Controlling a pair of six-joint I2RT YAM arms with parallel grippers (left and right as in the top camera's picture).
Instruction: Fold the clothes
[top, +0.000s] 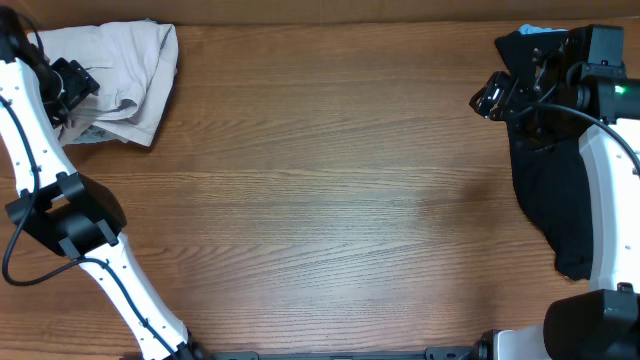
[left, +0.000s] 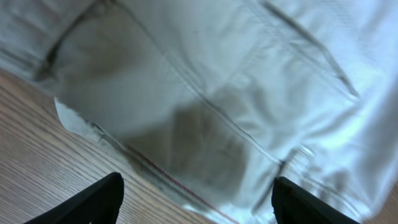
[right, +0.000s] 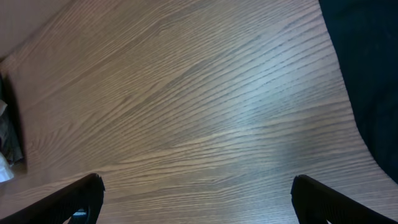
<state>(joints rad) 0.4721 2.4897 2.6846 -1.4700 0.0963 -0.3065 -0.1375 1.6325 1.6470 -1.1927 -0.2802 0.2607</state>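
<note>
Right hand (right: 196, 190) beside front-to-back black garment (top: 548, 195).

White links (top: 125, 275), blk joints (top: 65, 220) & cables (top: 24, 160); green LED (top: 620, 90) on right arm (top: 603, 190); blk left gripper (left: 198, 186)

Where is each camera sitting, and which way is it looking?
Overhead: fixed above the table, looking straight down; both arms show, left pincer at the beige shorts, right pincer by the black garment.
Left wrist: on the left arm, facing the beige shorts up close; its two spread fingertips show.
Right wrist: on the right arm, facing bare wood, black garment at the edge; its spread fingertips show.
Shared: overhead and left wrist both see the beige shorts.
</note>
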